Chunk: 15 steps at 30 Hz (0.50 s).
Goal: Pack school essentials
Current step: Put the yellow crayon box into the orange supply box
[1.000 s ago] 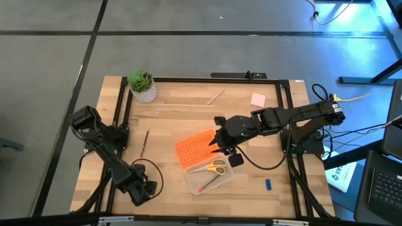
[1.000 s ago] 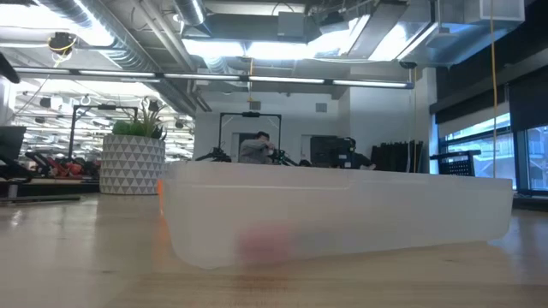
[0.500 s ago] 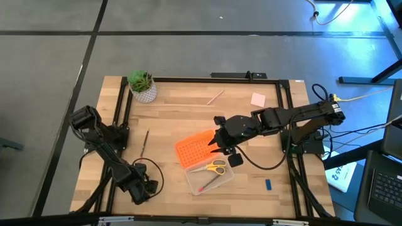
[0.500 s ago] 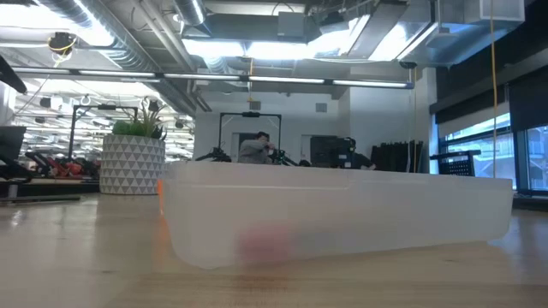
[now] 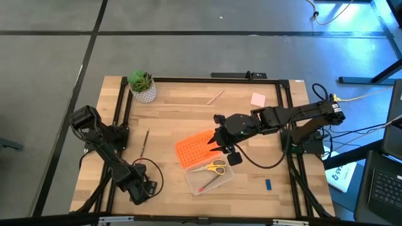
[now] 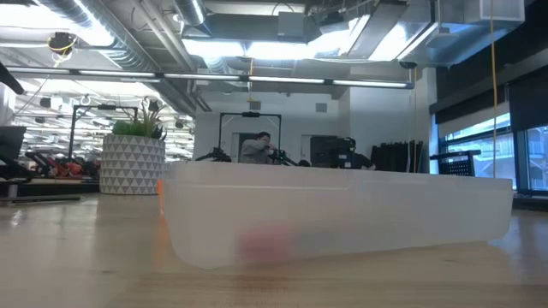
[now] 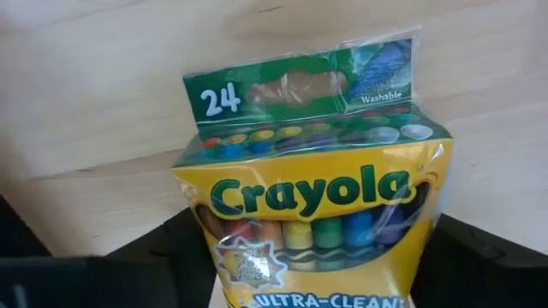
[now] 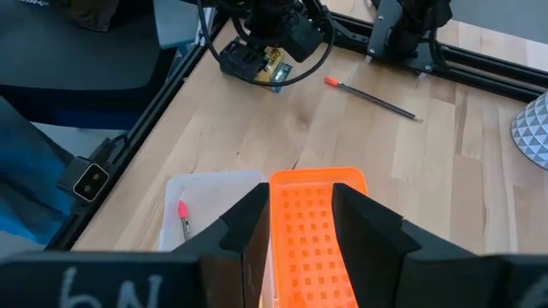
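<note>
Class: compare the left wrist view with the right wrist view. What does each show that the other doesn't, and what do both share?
Only the left wrist view shows the crayon box's label, the box sitting between the left gripper's fingers. Only the right wrist view shows the right gripper above the orange lid, the clear case and a red-tipped pencil. Both show the wooden table.

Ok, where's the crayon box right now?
The crayon box sits between the left gripper's fingers at the table's front-left corner in the high view, left of the clear case.
</note>
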Each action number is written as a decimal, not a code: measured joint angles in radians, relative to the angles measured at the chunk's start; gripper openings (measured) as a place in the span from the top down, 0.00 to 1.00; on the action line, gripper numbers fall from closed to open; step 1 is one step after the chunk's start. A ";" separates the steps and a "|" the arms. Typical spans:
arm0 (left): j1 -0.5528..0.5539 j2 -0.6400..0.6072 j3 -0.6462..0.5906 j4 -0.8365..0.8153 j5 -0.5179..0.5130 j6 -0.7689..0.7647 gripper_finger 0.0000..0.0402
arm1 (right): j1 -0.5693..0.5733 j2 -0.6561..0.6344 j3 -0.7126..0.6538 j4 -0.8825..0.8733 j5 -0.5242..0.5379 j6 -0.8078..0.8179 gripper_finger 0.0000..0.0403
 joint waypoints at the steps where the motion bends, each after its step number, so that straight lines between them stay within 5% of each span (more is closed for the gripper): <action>1: 0.002 -0.002 0.000 0.003 0.001 0.010 0.33 | 0.000 0.000 0.000 0.000 0.000 0.000 0.68; 15: 0.085 -0.148 0.067 0.022 -0.131 0.297 0.35 | 0.000 0.000 0.000 0.004 0.000 0.000 0.68</action>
